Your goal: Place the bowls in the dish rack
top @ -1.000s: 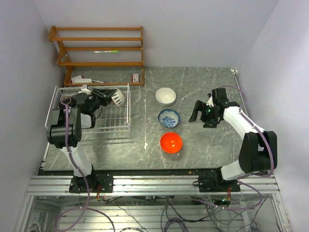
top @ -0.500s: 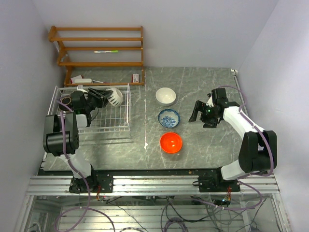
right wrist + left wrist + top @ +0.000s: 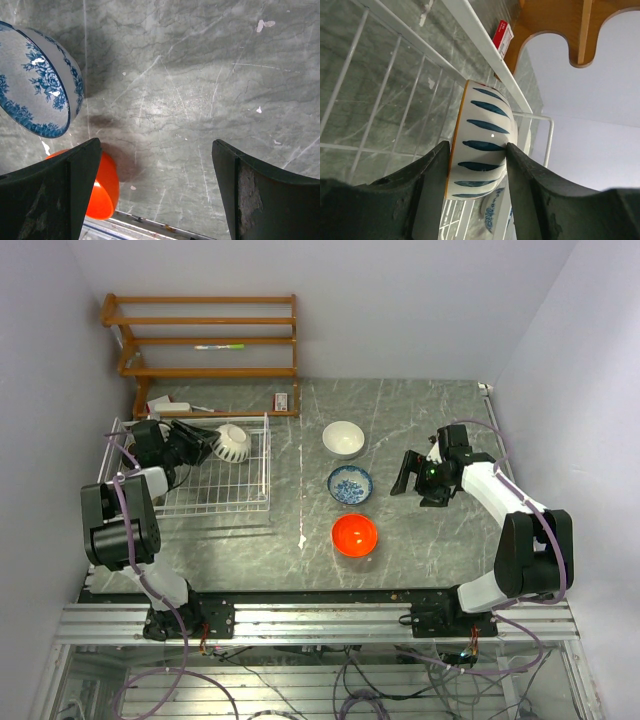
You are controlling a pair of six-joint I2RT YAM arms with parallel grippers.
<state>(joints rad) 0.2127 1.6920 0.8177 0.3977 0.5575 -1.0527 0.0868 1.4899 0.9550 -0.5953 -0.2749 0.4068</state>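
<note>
So, we start with the left gripper (image 3: pixel 479 150): its two dark fingers (image 3: pixel 432 185) are opening to let go of a striped bowl (image 3: pixel 482 130), white with blue dashes and an orange rim. One finger is beside the rim and the other by the rounded outside. The bowl sits upside down between them, its mouth turned toward the rack floor. Past the fingertips runs the top wire of the rack (image 3: pixel 485 50), and the wire floor shows under and beside the bowl. We cannot tell whether the bowl touches any wire. From above, the bowl sits near the rack's far right corner, close to the right wall, and the rest of the grid toward the arm lies open. Beyond that far edge stands a wooden shelf (image 3: pixel 200 340).

The right gripper (image 3: pixel 155 145) hangs over the table (image 3: pixel 200 75) with its fingers (image 3: pixel 55 195) spread wide and holding nothing. Between them we see only bare grey stone, and more of it stretches past the tips. Outside one finger and ahead of it sits a flowered bowl (image 3: pixel 35 85), upright and apart from the finger. Just beside that same finger lies an orange bowl (image 3: pixel 102 185), partly hidden by it. A white bowl (image 3: pixel 343 438) stands farthest off, beyond the flowered one.
</note>
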